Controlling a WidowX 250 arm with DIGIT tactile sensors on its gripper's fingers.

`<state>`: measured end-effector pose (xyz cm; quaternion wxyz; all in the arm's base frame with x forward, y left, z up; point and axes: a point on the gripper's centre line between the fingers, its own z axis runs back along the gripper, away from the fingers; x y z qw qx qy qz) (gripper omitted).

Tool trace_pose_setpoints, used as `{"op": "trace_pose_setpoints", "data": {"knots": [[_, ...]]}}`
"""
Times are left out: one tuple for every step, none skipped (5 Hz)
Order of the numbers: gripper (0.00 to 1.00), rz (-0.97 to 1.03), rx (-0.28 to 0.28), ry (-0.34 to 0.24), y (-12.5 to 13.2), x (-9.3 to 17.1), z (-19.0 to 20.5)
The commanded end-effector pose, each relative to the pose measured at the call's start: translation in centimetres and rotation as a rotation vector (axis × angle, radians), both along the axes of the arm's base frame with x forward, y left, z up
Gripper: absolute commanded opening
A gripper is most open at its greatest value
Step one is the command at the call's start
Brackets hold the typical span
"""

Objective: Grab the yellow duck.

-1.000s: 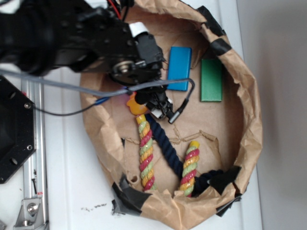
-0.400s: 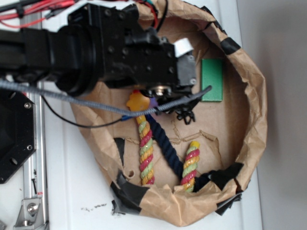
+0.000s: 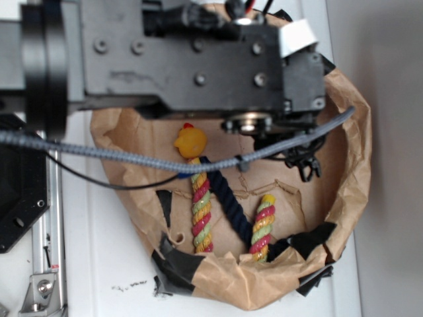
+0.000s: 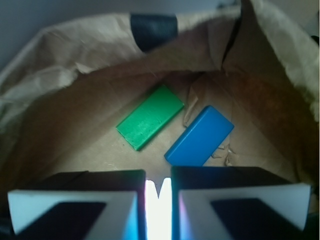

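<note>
White table (image 3: 99,264) carries a crumpled brown paper basket (image 3: 350,191) patched with black tape. Arm covers the basket's upper half in the exterior view. Yellow duck (image 3: 190,141) lies free on the basket floor near its left wall, below the arm, next to the striped rope (image 3: 201,208) running toward the bottom rim; dark blue rope (image 3: 228,201) crosses beside it. Gripper (image 4: 159,200) holds nothing, pads nearly together with only a thin slit between. Wrist view shows green block (image 4: 150,116) and blue block (image 4: 199,136) side by side, apart.

arm shifted right, now hiding both blocks, yellow duck (image 3: 191,141) uncovered, claw (image 4: 159,200) empty
</note>
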<state>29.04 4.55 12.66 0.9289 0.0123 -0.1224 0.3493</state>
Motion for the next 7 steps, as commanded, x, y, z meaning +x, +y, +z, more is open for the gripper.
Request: {"op": "trace_pose_setpoints", "data": {"knots": [[0.0,0.006,0.017,-0.044,1.0,-1.8,0.9],[1.0,0.012,0.006,0.011,1.2,-3.3,-2.0],[1.0,-0.006,-0.003,0.077,0.3,-4.7,-4.3],[1.0,-0.025,-0.009,0.104,-0.6,-5.4,-4.9],[1.0,-0.026,-0.014,0.127,-0.7,-6.0,-5.5],[1.0,-0.031,-0.033,0.142,-0.9,-6.5,-5.9],[1.0,-0.02,-0.02,0.157,-0.6,-7.1,-6.4]]}}
